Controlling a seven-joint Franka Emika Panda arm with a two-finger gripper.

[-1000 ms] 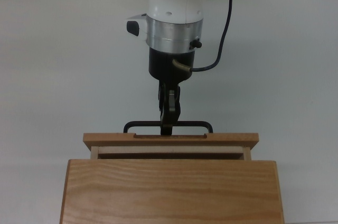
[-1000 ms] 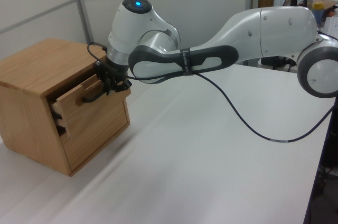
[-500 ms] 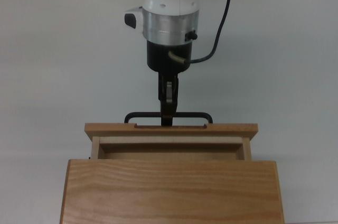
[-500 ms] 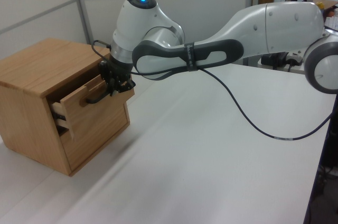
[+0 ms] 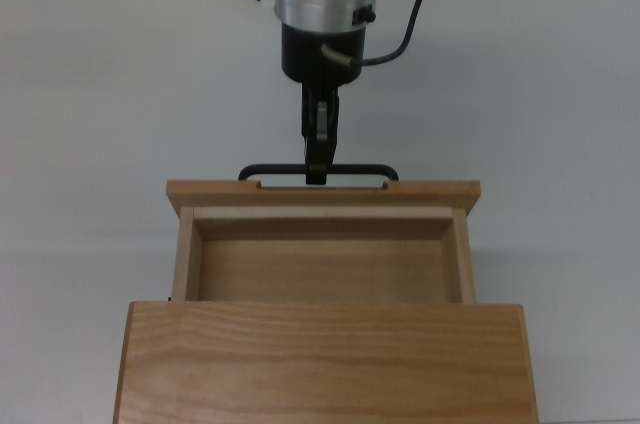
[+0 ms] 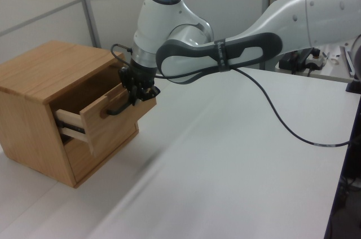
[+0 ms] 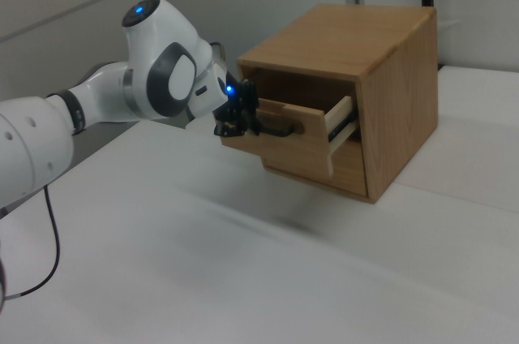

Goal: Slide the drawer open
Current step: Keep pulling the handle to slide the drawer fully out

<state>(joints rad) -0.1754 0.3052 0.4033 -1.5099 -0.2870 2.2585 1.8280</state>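
Drawer (image 5: 320, 269): drawn well out of its cabinet (image 5: 325, 359), jaws clamped on the black handle (image 5: 318, 172) (mid-bar); risk: overpull drags cabinet across the surface or frees the drawer.

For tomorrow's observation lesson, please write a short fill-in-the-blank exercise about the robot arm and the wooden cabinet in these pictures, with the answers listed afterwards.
1. The gripper is closed on the drawer's black ____.
2. In the top view, the inside of the drawer holds ____.
3. The cabinet stands on a ____ table.
4. A black ____ hangs in a loop from the arm.

Missing words: handle; nothing; white; cable
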